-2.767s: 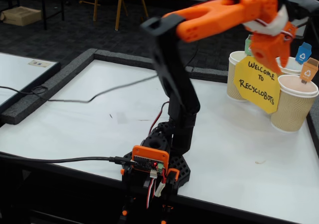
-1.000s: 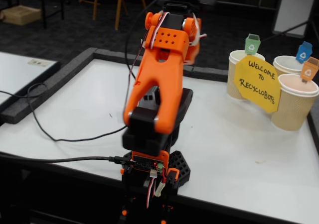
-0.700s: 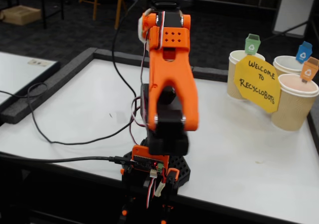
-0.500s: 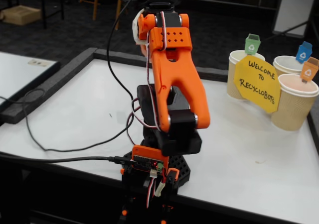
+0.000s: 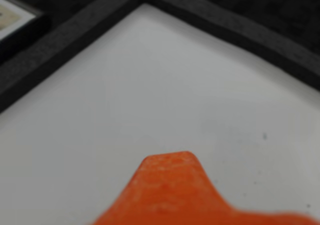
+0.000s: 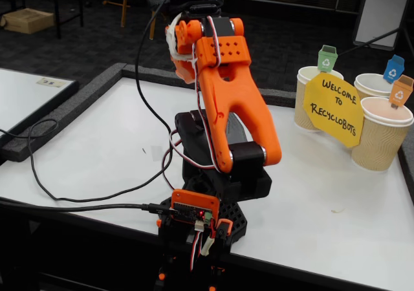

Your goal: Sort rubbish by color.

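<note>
No rubbish shows in either view. In the wrist view a blurred orange fingertip (image 5: pixel 169 185) rises from the bottom edge over bare white table (image 5: pixel 150 95), with nothing under or beside it. The second finger can't be made out, so the jaws' state cannot be read. In the fixed view the orange arm (image 6: pixel 226 103) is folded up over its base (image 6: pixel 200 220). Its wrist (image 6: pixel 194 35) points away toward the table's far left, and the gripper is partly hidden behind it.
Three beige ribbed cups (image 6: pixel 381 136) with green, blue and orange tags stand at the far right behind a yellow sign (image 6: pixel 333 107). A black foam border (image 6: pixel 84 103) rims the table. A black cable (image 6: pixel 77 194) loops across the left side.
The arm has swung away from the cups at the right and folded back over its base. In the last second it has turned further toward the far left.
</note>
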Robot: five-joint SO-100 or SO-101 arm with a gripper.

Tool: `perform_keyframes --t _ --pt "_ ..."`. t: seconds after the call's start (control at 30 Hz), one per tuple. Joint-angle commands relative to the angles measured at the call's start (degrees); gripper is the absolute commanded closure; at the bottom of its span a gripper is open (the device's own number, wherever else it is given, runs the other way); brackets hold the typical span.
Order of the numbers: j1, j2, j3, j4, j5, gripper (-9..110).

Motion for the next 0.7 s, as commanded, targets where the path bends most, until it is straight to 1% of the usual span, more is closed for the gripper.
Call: perform_keyframes --t 0.0,0.1,0.47,0.67 --pt "5.4 -2.5 -6.6 0.0 -0.8 101" --pt "11.8 -3.4 -6.6 0.0 -0.9 101" --pt "40.9 -5.2 -6.6 0.3 -1.1 101" --pt "54.5 -5.2 -7.0 0.4 -1.1 101"
